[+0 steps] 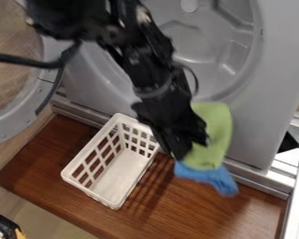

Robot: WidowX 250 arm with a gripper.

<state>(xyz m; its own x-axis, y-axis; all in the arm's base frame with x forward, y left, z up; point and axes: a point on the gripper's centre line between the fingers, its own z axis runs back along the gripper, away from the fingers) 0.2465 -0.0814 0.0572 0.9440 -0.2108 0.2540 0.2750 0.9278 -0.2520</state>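
My gripper (184,144) hangs from the upper left, in front of the machine's lower front and just right of the white basket. It overlaps the left edge of a green cloth (217,132); it grips the cloth. Below the green cloth a blue cloth (216,178) sticks out, crumpled, its upper part hidden behind the green one. The white plastic basket (114,200), with lattice sides, stands on the brown wooden board, and no item shows inside it.
The grey machine's round drum opening (202,44) lies behind the arm. Its round door (17,123) stands open at the left. The brown wooden board (195,214) runs below the machine. Metal rails (294,186) are at the right, and a black and yellow object (5,224) is at lower left.
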